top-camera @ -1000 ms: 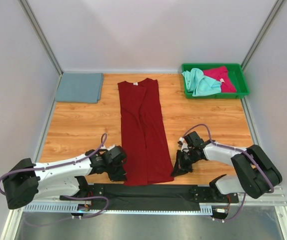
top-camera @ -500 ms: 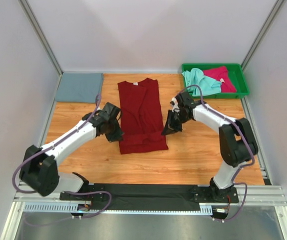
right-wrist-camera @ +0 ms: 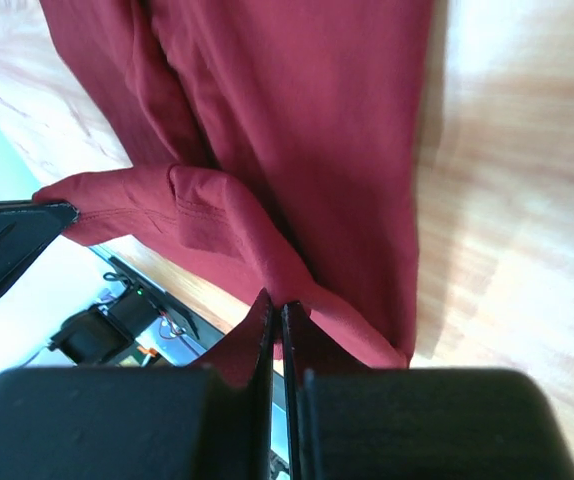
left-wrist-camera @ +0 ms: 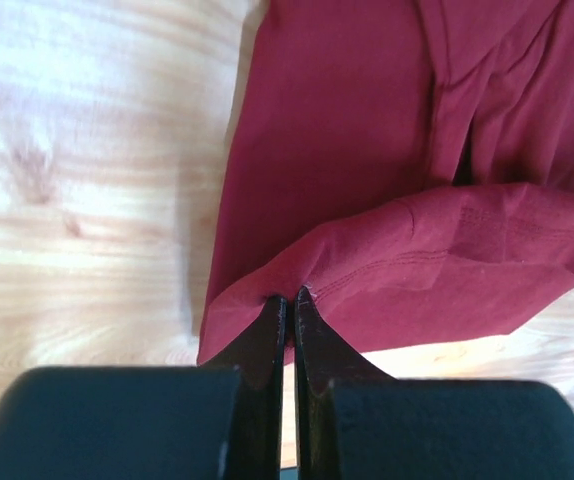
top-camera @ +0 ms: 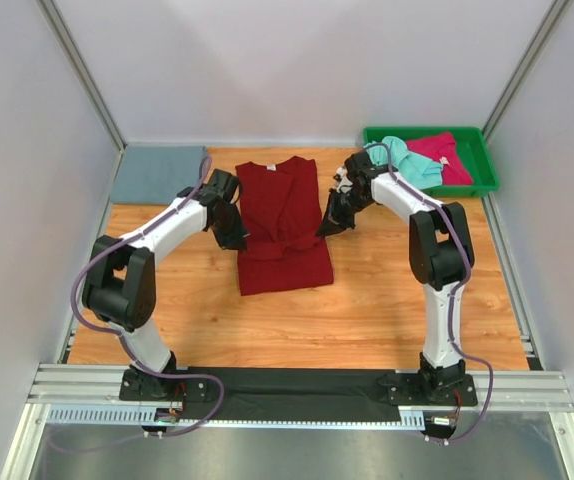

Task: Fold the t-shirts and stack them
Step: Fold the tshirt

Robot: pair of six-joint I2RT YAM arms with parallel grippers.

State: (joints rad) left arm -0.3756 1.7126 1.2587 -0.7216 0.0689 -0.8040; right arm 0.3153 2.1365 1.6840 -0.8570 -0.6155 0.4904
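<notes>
— Top external: seeing the dark red t-shirt (top-camera: pixel 282 225) lying on the wooden table (top-camera: pixel 397 300), hem end doubled up over itself.
— Left wrist: catching the left gripper (left-wrist-camera: pixel 289 298) pinching fully closed on the hem's left corner.
— Right wrist: finding the right gripper (right-wrist-camera: pixel 275 305) clamping tight on the opposite corner.
— Also spotting the slate grey-blue t-shirt (top-camera: pixel 159 175) lying folded, far-left.

Looked like a robotics lab test cell rather than a home or a shop. Was boxed in by plain white panel walls (top-camera: pixel 297 70) held in bare aluminium posts (top-camera: pixel 82 75) — an enclosure built round a single wood-grain tabletop (top-camera: pixel 387 310). Had a white-and-black left arm (top-camera: pixel 162 235) and right arm (top-camera: pixel 437 300) mounted on a slotted aluminium rail (top-camera: pixel 97 413) at the near edge, with purple cables (top-camera: pixel 85 290) looping loose along them — bare rig hardware, left exposed.
</notes>
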